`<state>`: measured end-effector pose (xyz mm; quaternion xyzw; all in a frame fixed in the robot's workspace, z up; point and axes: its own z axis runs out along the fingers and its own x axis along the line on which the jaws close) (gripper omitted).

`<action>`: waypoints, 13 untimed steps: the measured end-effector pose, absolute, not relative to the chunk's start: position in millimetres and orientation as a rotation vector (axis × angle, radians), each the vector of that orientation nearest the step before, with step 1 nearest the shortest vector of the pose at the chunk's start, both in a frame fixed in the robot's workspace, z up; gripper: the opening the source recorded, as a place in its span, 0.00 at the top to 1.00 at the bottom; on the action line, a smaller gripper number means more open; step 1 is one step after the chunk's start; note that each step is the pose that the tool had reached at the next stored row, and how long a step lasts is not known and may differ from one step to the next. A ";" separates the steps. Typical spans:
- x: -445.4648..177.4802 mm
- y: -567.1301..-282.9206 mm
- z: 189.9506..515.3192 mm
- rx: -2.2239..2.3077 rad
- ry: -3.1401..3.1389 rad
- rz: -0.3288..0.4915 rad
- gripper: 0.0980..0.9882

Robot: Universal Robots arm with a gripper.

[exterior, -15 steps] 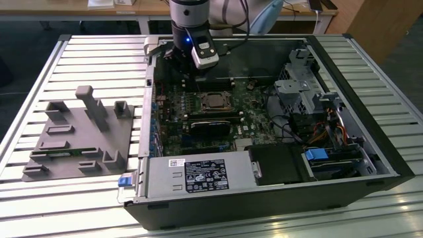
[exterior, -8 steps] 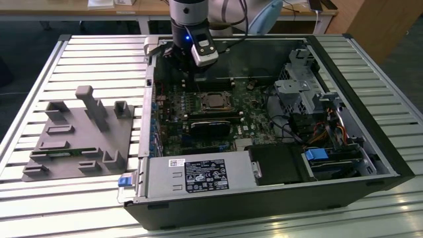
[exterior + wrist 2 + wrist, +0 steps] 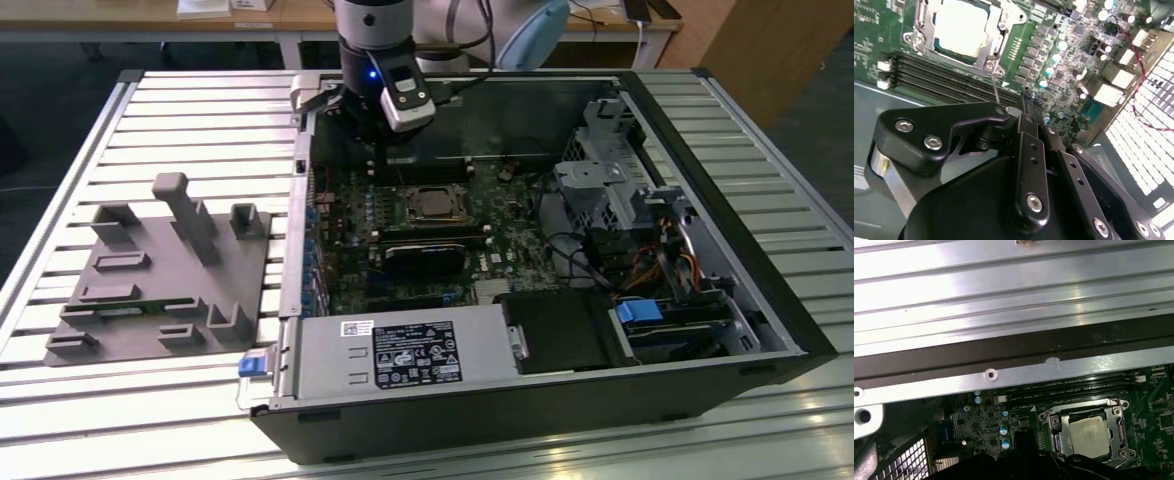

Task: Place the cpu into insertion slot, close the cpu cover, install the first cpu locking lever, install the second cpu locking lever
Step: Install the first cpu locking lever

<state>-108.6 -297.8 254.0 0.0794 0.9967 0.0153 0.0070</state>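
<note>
Fixture tray (image 3: 160, 265): lying on the table at the exterior view's left, beside the case; its small pockets are proving hard to make out.
Gripper (image 3: 380, 162): hanging inside the case over the far part of the board, just beyond the socket; its fingers are together, holding nothing.
Cpu (image 3: 1093, 432): sitting in the insertion slot (image 3: 1080, 413), its silvery top showing.
Cpu cover (image 3: 919, 25): lying flat, framing the cpu.
Lever rod (image 3: 995, 87): rising from a socket corner toward the gripper, its upper end disappearing behind a black link.
Drive cage and cables (image 3: 627, 200): crowding the exterior view's right of the case, partly shadowed.
Table (image 3: 200, 110): slatted metal, carrying the open case (image 3: 694, 150).
Room: a wooden desk (image 3: 300, 15) is running off the far edge.
</note>
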 end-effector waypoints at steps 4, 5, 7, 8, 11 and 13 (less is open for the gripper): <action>-109.3 -295.8 253.9 0.240 3.118 0.048 0.99; -109.1 -295.2 253.9 0.237 3.118 0.048 0.99; -108.4 -294.6 253.8 0.227 3.119 0.048 0.99; -107.6 -294.4 253.8 0.223 3.120 0.048 0.99; -104.1 -294.0 253.8 0.213 3.120 0.048 0.99; -101.9 -293.8 253.8 0.208 3.121 0.048 0.99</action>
